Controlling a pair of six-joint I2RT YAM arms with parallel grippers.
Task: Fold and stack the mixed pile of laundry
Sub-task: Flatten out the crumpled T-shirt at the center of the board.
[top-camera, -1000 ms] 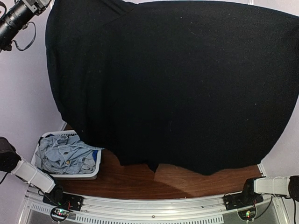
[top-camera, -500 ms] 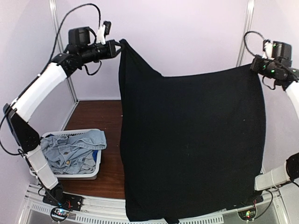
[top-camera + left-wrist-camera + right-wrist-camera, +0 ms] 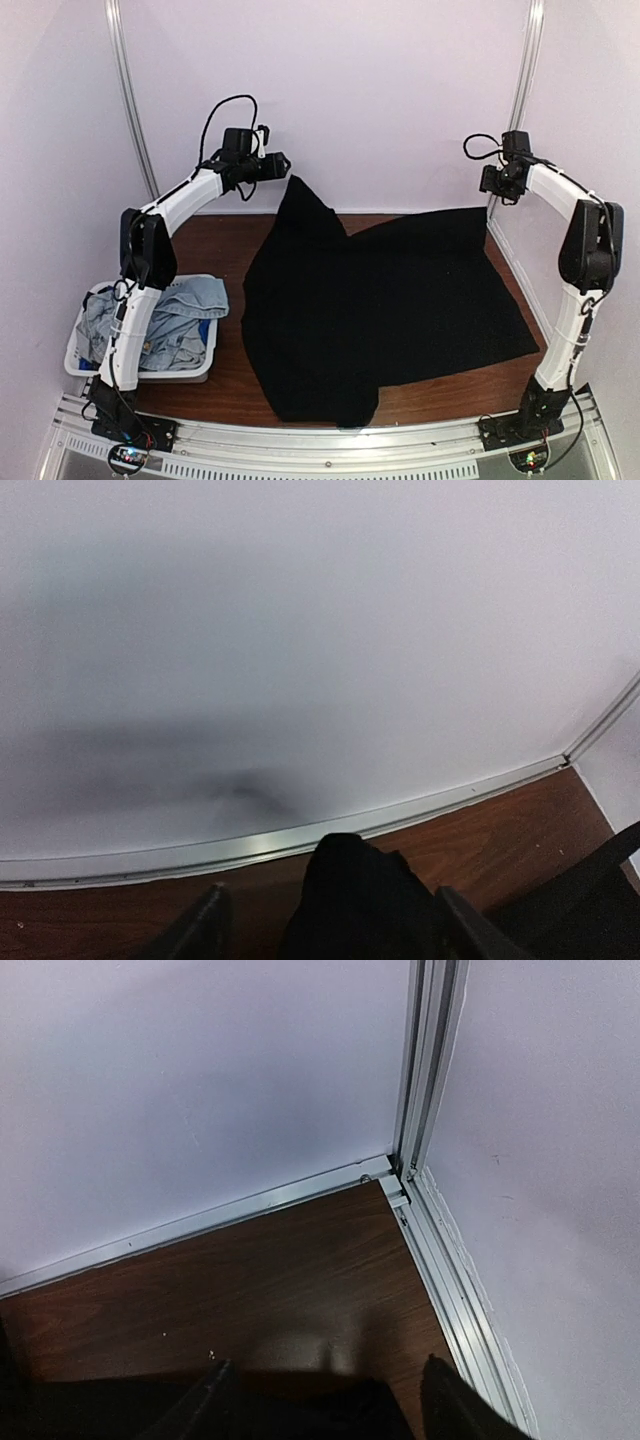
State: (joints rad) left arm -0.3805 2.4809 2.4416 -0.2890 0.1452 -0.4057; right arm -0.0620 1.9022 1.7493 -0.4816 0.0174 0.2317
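Note:
The large black shirt (image 3: 390,300) lies spread over the brown table (image 3: 230,250), its far-left corner still peaked up (image 3: 297,195) just under my left gripper (image 3: 284,165). In the left wrist view that black corner (image 3: 365,900) sits between the left gripper's (image 3: 328,892) parted fingers, which are open and do not pinch it. My right gripper (image 3: 487,184) hovers over the shirt's far-right corner. In the right wrist view the right gripper (image 3: 327,1363) is open, with the black edge (image 3: 300,1415) lying below it. The light-blue denim piece (image 3: 165,310) hangs out of the white basket (image 3: 76,350).
The basket stands at the near left of the table. The back wall (image 3: 380,90) with its metal rail (image 3: 250,845) is close behind both grippers. A metal corner post (image 3: 425,1060) and the side rail (image 3: 450,1270) border the right gripper. The shirt's hem reaches the near table edge (image 3: 330,418).
Both arms have come down from holding the shirt high before the camera to the far side of the table. Both grippers have opened, and the shirt's far side is still dropping onto the table.

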